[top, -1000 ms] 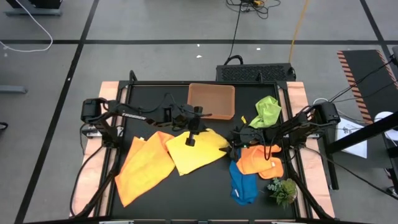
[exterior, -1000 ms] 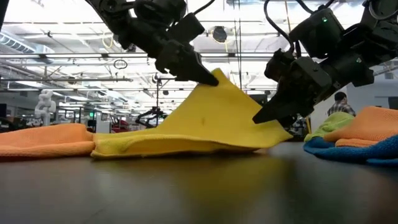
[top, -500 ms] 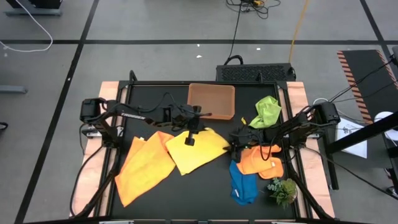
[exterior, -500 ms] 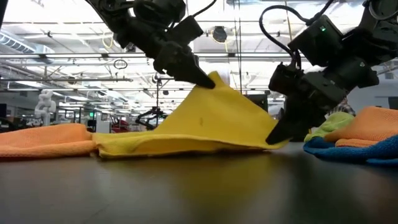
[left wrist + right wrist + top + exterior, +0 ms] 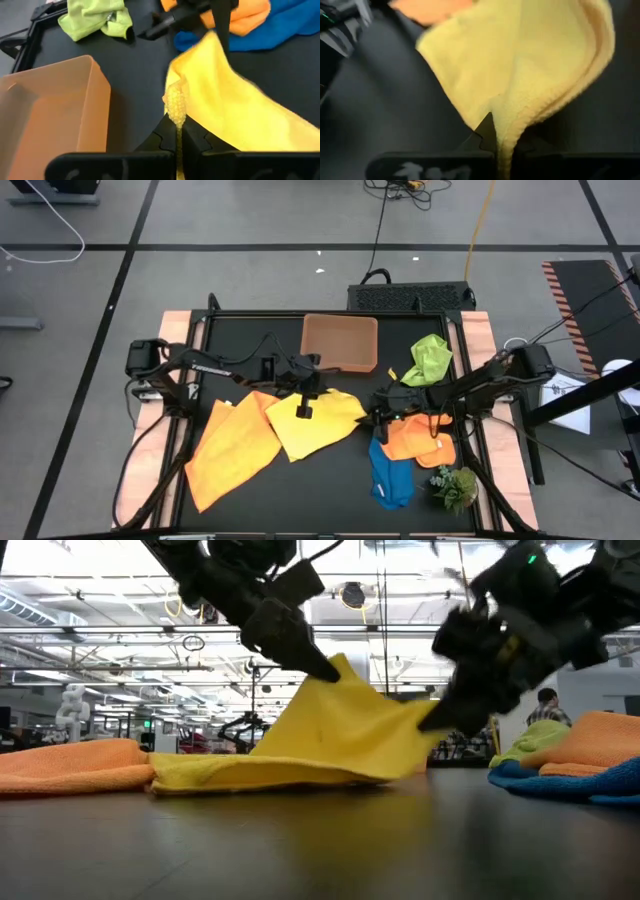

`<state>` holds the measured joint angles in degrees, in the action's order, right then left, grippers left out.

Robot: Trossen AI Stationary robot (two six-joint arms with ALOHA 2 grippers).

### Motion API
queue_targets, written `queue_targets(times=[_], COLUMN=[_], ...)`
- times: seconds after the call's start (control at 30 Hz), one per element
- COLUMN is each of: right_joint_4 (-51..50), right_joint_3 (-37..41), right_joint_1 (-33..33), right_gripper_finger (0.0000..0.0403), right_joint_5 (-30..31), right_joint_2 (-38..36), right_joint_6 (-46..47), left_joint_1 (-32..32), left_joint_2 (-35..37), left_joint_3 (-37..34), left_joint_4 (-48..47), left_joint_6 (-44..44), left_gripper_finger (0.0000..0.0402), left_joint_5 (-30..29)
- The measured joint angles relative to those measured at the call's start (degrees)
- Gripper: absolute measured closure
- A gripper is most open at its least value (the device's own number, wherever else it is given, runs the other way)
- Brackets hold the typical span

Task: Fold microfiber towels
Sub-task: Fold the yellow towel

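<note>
On the black tabletop [image 5: 330, 480], centre: one yellow towel [image 5: 312, 422], two corners raised, the rest lying flat. Left pincer [image 5: 335, 668] pinching the corner nearest the tan tray [image 5: 340, 342]; right pincer [image 5: 428, 723] pinching the neighbouring corner. Beside it: large orange towel [image 5: 232, 448]; further orange [image 5: 420, 437], blue [image 5: 391, 477] and green [image 5: 430, 358] towels near the right arm.

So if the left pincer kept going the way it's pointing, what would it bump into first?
Probably the right pincer. The left pincer, shut on the yellow towel, points across that towel toward it, with the blue towel just behind. Depth is hard to judge.
</note>
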<state>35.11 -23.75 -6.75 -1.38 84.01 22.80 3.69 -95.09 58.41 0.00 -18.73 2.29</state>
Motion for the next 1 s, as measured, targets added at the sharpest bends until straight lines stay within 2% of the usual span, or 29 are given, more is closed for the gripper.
queue_targets(times=[0.3,0.43,0.57,0.67,0.83,1.0], right_joint_4=[-0.2,0.2,3.7,6.1,6.4,2.7], right_joint_3=[-0.1,-0.1,-0.1,-0.1,-3.0,-8.5], right_joint_1=[-6.3,-9.7,-14.4,-18.1,-22.8,-24.1], right_gripper_finger=[0.0402,0.0402,0.0402,0.0402,0.0403,0.0403], right_joint_5=[7.2,7.9,8.1,9.4,10.1,9.3], right_joint_2=[-15.7,-20.8,-22.6,-22.6,-21.6,-21.6], right_joint_6=[-8.2,-9.7,-10.0,-10.0,-10.0,-10.0], left_joint_1=[-7.6,-12.9,-19.4,-24.5,-31.4,-35.7], left_joint_2=[9.4,13.8,15.4,15.6,15.5,15.5], left_joint_3=[0.0,0.0,0.0,0.0,0.0,0.0], left_joint_4=[-4.1,-3.6,-1.5,0.9,4.6,7.8], left_joint_6=[6.1,8.8,12.0,16.3,20.7,23.8], left_gripper_finger=[0.0398,0.0397,0.0397,0.0398,0.0399,0.0397], left_joint_5=[-7.6,-11.6,-14.9,-19.5,-26.0,-30.5])
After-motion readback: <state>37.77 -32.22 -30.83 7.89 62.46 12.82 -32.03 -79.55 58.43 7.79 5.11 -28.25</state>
